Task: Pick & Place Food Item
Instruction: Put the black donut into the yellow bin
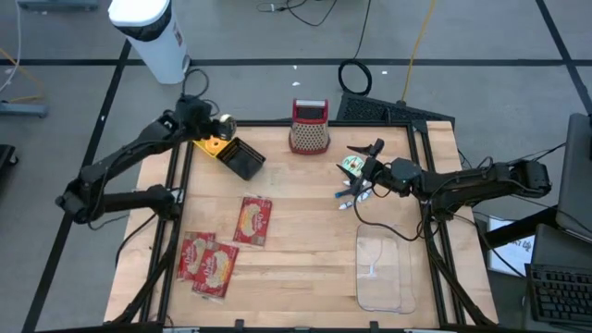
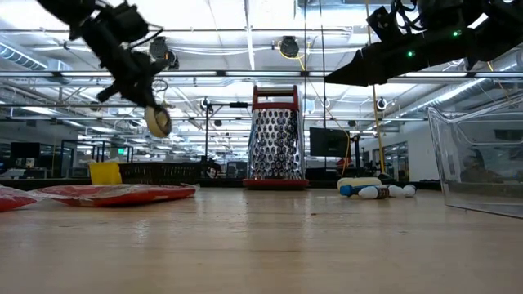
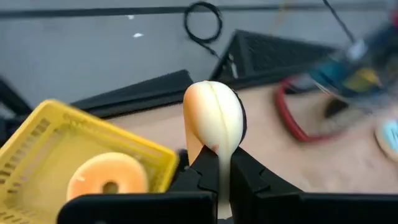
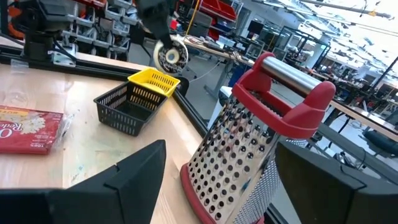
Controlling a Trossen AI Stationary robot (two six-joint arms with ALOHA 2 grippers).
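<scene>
Left gripper (image 3: 217,180), clamped on a pale ring-shaped bagel (image 3: 214,121) held edge-on above the far-left yellow plastic basket (image 3: 37,155), grips only its thin rim; swinging could shake it loose.

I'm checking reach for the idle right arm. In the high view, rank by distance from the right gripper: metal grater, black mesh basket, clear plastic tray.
From the right gripper:
1. Red-handled metal grater, far edge.
2. Clear plastic tray, near right corner.
3. Black mesh basket, left side.

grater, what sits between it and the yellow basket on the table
In the high view, only the black basket lies between the grater and the yellow basket, touching the yellow one; the rest is bare wood.
</scene>
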